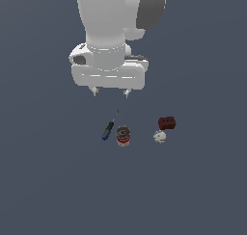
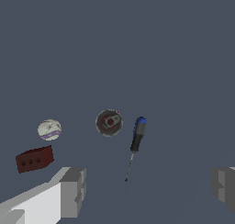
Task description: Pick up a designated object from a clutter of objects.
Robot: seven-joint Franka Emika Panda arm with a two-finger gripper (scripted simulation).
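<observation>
Grey floor carries an untouched screwdriver (image 1: 109, 128), just left of a can (image 1: 123, 136) in the exterior view; gripper (image 1: 111, 92) hovers above, jaws apart, empty. Descent and grasp remain.

screwdriver (image 1: 109, 128): slim, blue cap, black grip, thin grey shaft; lies flat on the tabletop (image 1: 48, 181), below the fingers (image 1: 96, 91) and not touched by them, shaft tip pointing towards them.
can (image 1: 123, 136): round, red band, grey top; stands just beside the screwdriver's handle, apart from it.
block (image 1: 167, 123): dark red, with small holes on one face; off to the exterior view's right of the fingers.
ball (image 1: 159, 136): whitish, faint purple band; just beside the block.
</observation>
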